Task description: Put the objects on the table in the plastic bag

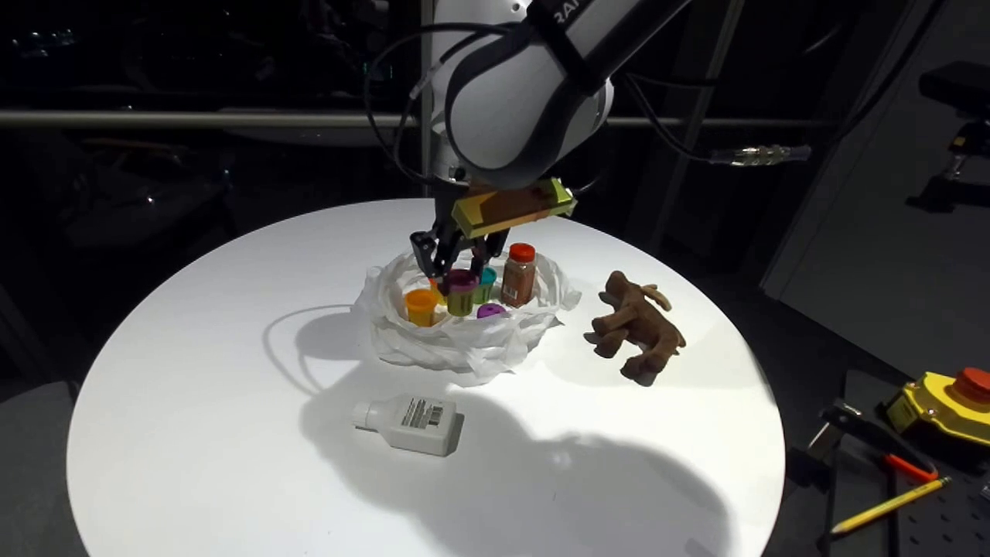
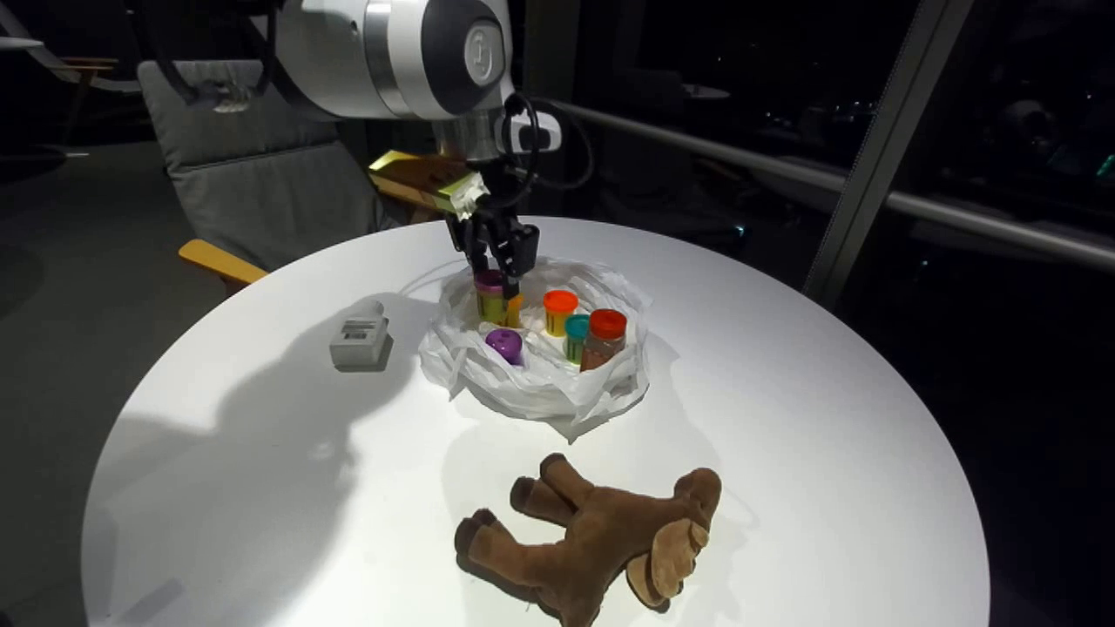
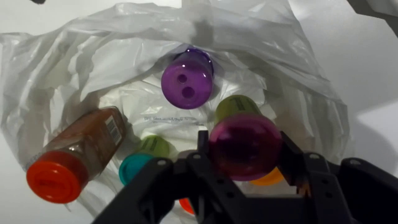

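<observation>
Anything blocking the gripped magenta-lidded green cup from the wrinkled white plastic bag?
Nothing visible: the green cup is within the rim of the bag. The small round orange cup sits close beside; contact unclear.

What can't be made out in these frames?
Wrist view: orange cup, mostly behind magenta-lidded cup and gripper.
Wrist view: red-orange lid, mostly behind the gripper.
In an exterior view: brown plush, rear cut off by bottom edge.
In an exterior view: white bottle, label text too small.
Wrist view: plastic bag, print too blurred.
</observation>
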### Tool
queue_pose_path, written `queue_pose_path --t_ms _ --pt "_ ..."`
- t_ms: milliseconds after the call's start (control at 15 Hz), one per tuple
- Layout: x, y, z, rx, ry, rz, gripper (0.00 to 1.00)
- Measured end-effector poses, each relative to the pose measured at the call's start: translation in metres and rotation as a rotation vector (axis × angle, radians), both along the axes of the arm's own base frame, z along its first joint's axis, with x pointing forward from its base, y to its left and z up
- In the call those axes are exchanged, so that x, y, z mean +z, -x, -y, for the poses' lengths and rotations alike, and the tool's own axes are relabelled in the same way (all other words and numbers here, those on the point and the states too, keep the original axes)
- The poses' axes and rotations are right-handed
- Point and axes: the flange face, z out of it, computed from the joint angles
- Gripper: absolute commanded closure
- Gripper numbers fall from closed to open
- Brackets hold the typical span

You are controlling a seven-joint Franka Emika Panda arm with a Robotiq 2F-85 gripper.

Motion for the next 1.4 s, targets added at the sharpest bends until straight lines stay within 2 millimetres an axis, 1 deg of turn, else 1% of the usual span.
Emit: queue_pose_path --t_ms 133,267,533,733,867,933,1000,1067,1133,1267,1400 --pt "-0.013 -0.005 0.009 -0.033 -0.015 -0.01 0.72" --pt "-0.021 -0.011 0.016 -0.056 -0.022 -0.008 0.72" --pt "-0.027 -0.026 0.029 -0.105 -0.025 0.025 0.72" --pt "-0.033 -0.033 0.035 -0.127 -0.022 0.034 0.72" --pt "-0.04 -0.037 0.037 -0.138 -0.018 0.034 0.21" --pt "-0.044 -0.038 0.037 -0.143 -0.017 0.035 0.21" --pt "-0.047 -0.039 0.038 -0.148 -0.015 0.034 0.16" --pt "-0.049 -0.041 0.038 -0.153 -0.015 0.038 0.08" --pt "-0.048 -0.043 0.039 -0.157 -0.015 0.047 0.02" --pt "-0.041 -0.047 0.039 -0.16 -0.016 0.081 0.0" --pt "-0.025 -0.05 0.035 -0.155 -0.017 0.113 0.0"
